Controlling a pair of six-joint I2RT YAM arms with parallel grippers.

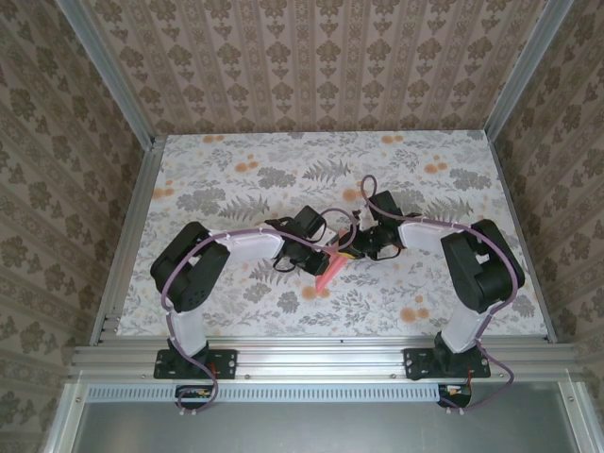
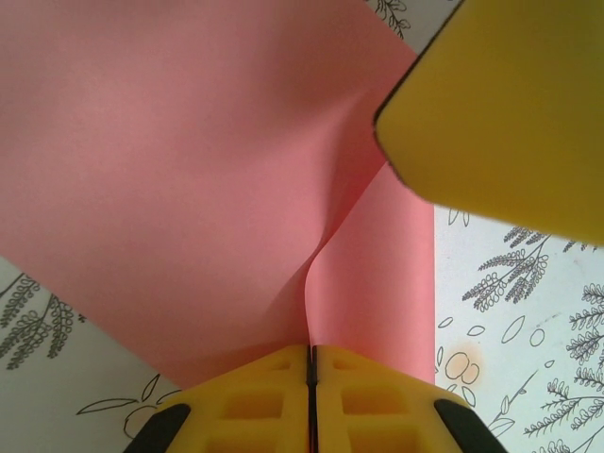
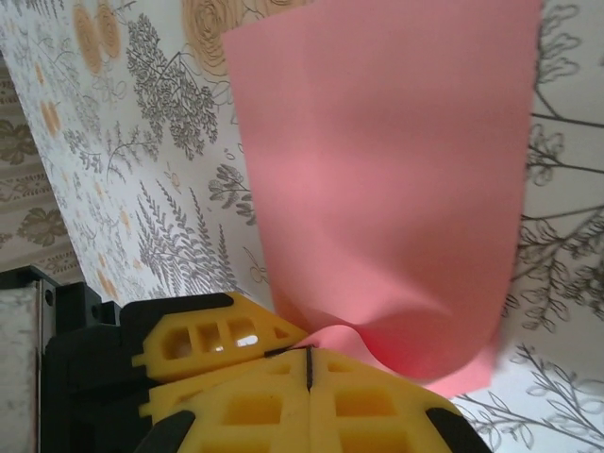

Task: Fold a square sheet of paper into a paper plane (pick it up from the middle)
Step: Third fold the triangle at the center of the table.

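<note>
Standing by the rig: both arms are bent inward and their grippers meet around the middle of the table (image 1: 236, 170), a bit closer to the near edge than the far one. The square sheet of paper (image 1: 326, 272) is held between them, lifted and buckled rather than lying flat, with a pink tip pointing down toward the near edge.

The left gripper (image 2: 310, 377) has its yellow jaws pressed together, and the paper's curved fold runs right into the seam, so it's pinching the sheet. One paper edge drops straight down just right of that seam. The rest fans out wide above the jaws. The right gripper's finger (image 2: 500, 113) sits very close, overlapping the sheet's upper right corner.

From the right wrist view, the right gripper (image 3: 310, 373) is closed too, with a curled bit of the sheet tucked in at the top of its seam. The sheet's long side edges look straight and clean from there.

Room-wise, the two grippers are nearly touching, so it's tight there. There's open floral surface toward the far edge and both far corners. The right arm's elbow (image 1: 486, 264) sits near the right edge, and the left elbow (image 1: 189, 269) is close to the left edge.
</note>
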